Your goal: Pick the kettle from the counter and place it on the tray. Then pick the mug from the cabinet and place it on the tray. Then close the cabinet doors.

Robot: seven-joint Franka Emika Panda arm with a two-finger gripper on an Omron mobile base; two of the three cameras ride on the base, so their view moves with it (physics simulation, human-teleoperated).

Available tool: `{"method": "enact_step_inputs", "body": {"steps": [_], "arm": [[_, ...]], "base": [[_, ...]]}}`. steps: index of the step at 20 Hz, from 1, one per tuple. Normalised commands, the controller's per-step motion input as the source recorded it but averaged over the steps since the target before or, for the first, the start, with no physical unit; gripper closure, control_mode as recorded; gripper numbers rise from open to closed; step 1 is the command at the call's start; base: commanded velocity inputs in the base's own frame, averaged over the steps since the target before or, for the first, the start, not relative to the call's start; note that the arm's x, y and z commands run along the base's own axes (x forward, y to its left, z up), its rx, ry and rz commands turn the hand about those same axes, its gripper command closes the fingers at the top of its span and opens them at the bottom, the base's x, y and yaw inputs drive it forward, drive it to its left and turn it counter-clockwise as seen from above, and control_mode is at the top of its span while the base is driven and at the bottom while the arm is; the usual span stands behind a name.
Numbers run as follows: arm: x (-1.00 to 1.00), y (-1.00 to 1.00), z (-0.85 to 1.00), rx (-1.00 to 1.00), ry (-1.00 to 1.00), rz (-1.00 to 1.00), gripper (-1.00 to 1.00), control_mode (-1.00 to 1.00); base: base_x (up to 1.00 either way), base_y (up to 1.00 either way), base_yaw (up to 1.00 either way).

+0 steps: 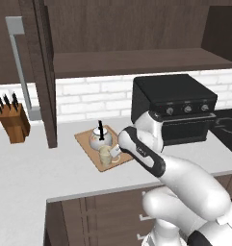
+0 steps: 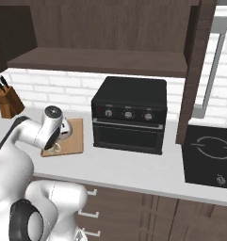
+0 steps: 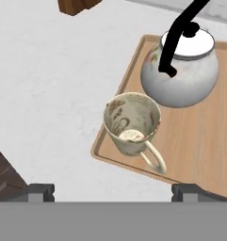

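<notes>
Black boxy oven (image 1: 177, 105) stood beside the wooden tray (image 3: 199, 141) bearing white kettle (image 3: 181, 73) and cream mug (image 3: 132, 123); the claw (image 3: 112, 192) hung spread, empty.

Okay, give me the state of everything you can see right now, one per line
Kettle: upright on the tray, lid on.
Mug: on the tray beside the kettle, tilted, released.
Gripper: open, above the mug.
Cabinet doors: open.

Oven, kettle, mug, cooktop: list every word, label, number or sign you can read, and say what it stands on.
No readable text anywhere.
Oven: three knobs on the front panel, no legible markings.
Cooktop: a pale ring outline and one knob, no characters.
Kettle and mug: only floral or mottled patterns, no lettering.
</notes>
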Motion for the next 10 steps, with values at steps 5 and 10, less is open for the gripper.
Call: {"method": "enact_step_inputs", "body": {"steps": [5,10], "arm": [[-0.03,0.00,0.02,0.00,0.00,0.00,-1.00,-1.00],[-0.29,-0.02,0.30,0.00,0.00,-0.03,-1.00,-1.00]], "base": [[0.00,0.00,0.00],[0.00,0.00,0.00]]}}
